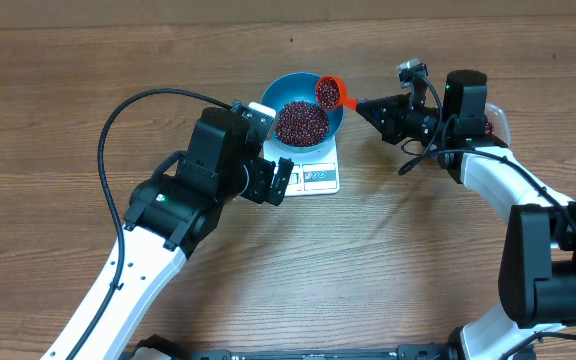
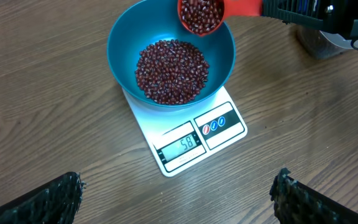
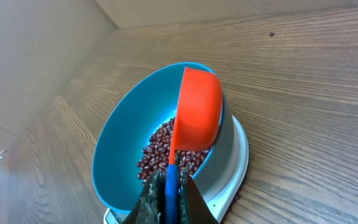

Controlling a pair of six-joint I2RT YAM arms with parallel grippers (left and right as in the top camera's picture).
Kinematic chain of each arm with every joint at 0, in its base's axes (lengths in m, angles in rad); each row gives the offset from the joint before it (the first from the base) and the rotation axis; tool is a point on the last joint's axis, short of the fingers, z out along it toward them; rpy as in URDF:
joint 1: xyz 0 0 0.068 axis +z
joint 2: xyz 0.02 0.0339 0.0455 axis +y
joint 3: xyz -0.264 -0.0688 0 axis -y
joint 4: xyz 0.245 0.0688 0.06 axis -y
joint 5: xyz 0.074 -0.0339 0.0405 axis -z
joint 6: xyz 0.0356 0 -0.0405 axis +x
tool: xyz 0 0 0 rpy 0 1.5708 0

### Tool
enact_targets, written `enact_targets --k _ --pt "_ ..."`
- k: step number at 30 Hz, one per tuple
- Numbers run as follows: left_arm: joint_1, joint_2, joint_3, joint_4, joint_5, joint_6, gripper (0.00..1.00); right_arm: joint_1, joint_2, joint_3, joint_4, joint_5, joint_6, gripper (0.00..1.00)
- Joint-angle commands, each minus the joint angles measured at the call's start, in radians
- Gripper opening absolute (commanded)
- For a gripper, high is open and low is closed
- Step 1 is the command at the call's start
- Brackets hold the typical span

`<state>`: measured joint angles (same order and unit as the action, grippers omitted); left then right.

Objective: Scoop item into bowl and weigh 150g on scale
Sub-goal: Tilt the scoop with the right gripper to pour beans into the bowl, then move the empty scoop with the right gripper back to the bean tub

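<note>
Overhead: beans in bowl on scale; my left end effector gapes empty nearby. Left wrist: display reads 58, well short; a loaded scoop hovers above. Right wrist: my right end effector clamps its handle.

The display of the scale reads 58.
</note>
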<state>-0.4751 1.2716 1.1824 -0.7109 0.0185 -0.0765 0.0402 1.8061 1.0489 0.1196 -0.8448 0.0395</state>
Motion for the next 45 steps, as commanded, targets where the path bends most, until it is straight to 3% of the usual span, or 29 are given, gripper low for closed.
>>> enact_targets --k 1,13,26,45 --pt "0.005 -0.008 0.005 0.004 0.007 -0.014 1.00 0.004 0.003 -0.002 0.005 0.006 -0.056 0.04" --pt "0.005 -0.008 0.005 0.004 0.007 -0.014 1.00 0.004 0.003 -0.002 -0.002 0.000 -0.291 0.04" --pt "0.005 -0.008 0.005 0.004 0.007 -0.014 0.99 0.005 0.003 -0.002 -0.001 -0.156 -0.560 0.04" --pt "0.004 -0.008 0.005 0.004 0.007 -0.014 1.00 0.005 0.003 -0.002 -0.002 -0.171 -0.974 0.04"
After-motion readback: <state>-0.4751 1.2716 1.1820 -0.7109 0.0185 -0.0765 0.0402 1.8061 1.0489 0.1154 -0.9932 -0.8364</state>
